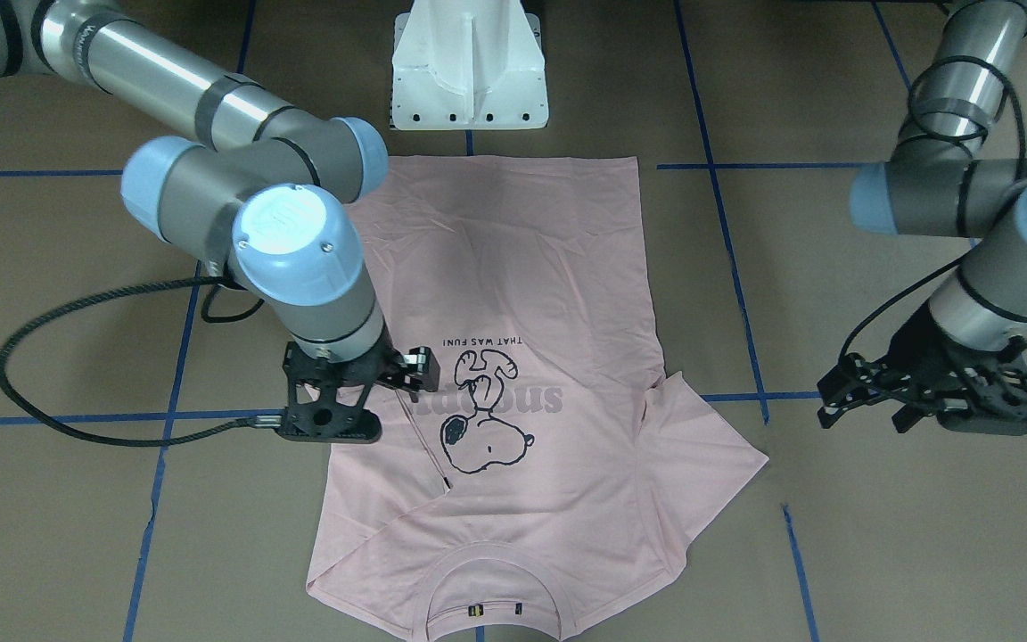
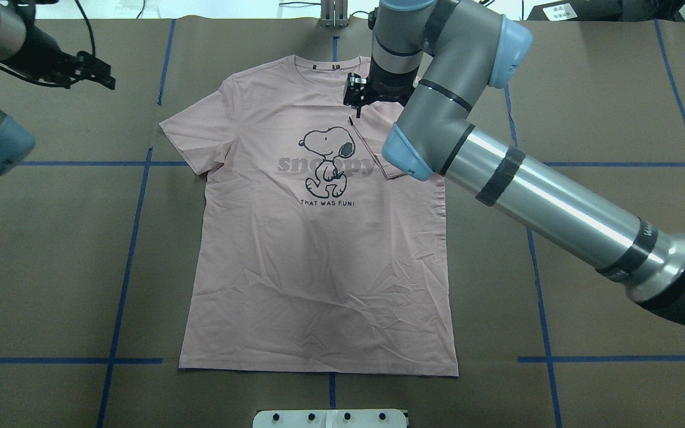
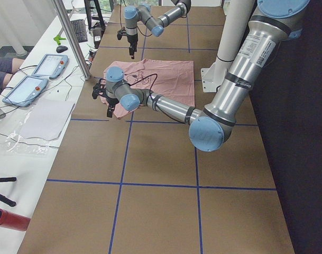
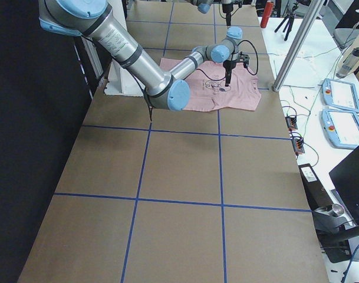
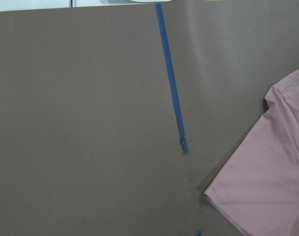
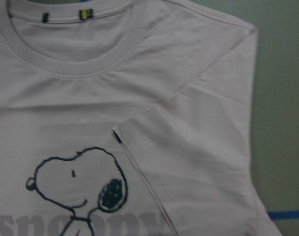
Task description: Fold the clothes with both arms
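Mirroring the folded sleeve point(image 6: 188, 157), the spread-open left gripper point(image 1: 863, 417) should pinch the flat sleeve point(image 1: 710, 455) at its hem. Whether the right gripper point(image 2: 355, 104) is wide or closed, I cannot tell.

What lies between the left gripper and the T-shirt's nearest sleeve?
Only bare brown tabletop crossed by a blue tape line, shown in the overhead view.

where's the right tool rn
In the overhead view the right tool hangs over the sleeve folded onto the T-shirt, to the right of the collar and the Snoopy drawing.
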You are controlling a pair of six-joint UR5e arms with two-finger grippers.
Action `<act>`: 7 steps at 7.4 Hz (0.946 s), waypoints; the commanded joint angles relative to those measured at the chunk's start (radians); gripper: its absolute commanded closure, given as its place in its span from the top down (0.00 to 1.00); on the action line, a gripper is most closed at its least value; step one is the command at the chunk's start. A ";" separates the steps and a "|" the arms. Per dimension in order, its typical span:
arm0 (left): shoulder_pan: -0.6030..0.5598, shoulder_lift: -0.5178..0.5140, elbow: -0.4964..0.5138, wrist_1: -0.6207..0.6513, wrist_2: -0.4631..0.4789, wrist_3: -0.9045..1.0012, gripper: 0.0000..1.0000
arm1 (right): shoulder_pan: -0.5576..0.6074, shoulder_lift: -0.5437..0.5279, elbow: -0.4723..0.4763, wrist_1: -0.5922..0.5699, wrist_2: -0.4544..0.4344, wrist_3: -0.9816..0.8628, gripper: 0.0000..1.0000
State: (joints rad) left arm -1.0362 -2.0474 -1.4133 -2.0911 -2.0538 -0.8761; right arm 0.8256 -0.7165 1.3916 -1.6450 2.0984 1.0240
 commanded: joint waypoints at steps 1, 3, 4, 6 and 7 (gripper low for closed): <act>0.131 -0.063 0.102 -0.080 0.211 -0.137 1.00 | 0.029 -0.173 0.216 -0.062 0.012 -0.121 1.00; 0.165 -0.073 0.204 -0.173 0.225 -0.146 1.00 | 0.029 -0.184 0.216 -0.047 0.011 -0.122 1.00; 0.176 -0.071 0.218 -0.182 0.225 -0.149 1.00 | 0.029 -0.184 0.214 -0.045 0.011 -0.122 1.00; 0.179 -0.073 0.230 -0.182 0.224 -0.147 0.99 | 0.027 -0.181 0.216 -0.045 0.009 -0.119 1.00; 0.179 -0.074 0.244 -0.199 0.224 -0.147 0.99 | 0.027 -0.179 0.216 -0.045 0.011 -0.119 1.00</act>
State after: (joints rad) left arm -0.8590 -2.1202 -1.1845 -2.2761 -1.8296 -1.0235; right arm 0.8536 -0.8972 1.6072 -1.6906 2.1082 0.9047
